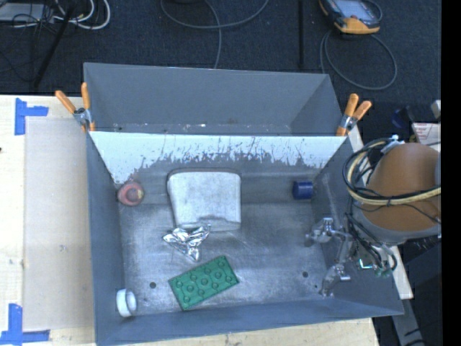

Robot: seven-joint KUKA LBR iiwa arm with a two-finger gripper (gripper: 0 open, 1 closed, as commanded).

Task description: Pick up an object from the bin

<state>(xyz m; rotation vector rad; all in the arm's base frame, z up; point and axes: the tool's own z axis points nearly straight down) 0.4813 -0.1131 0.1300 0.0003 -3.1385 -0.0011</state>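
My gripper (325,259) hangs at the right side of the bin, low over the floor by the right wall. It is open, with one finger toward the back and one toward the front, and only bare floor shows between them. A small blue cylinder (302,189) lies nearest, a little behind it against the back slope. A green studded plate (204,282) lies flat to its left near the front wall. Crumpled silver foil (186,241) sits just behind the plate.
A pale grey block (205,197) rests at the back middle. A pink round piece (131,193) lies at the back left, and a small white cap (126,302) sits in the front left corner. The arm with its orange cover and cables leans over the right rim.
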